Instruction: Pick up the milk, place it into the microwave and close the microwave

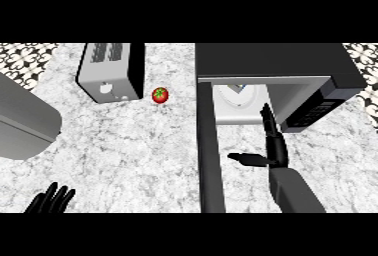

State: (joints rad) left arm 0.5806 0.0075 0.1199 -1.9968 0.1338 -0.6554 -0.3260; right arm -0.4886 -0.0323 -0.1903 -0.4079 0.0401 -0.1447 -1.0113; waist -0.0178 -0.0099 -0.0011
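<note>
Head view, looking steeply down on a pale marbled counter.

The microwave sits at about one o'clock from the centre, a dark box with its control panel on the right side. Its door stands open, swung out toward the viewer, and shows as a long dark bar running from the microwave's left front corner straight down toward six o'clock. Inside the lit cavity lies a white round turntable plate. At the cavity's top edge a small white shape with a blue mark peeks out; it may be the milk, but too little shows to tell its long axis or which way it points.

The right hand comes up from five o'clock on a grey forearm. Its fingers are straight and held together, pointing toward twelve o'clock, with the tips at the cavity's mouth. The thumb sticks out sideways toward nine o'clock. The hand is open and holds nothing.

The left hand rests at seven o'clock by the lower edge, fingers up and fanned apart, holding nothing.

A silver toaster stands at eleven o'clock. Just beside it, toward its right, lies a red tomato. A grey curved object fills the nine o'clock edge.
</note>
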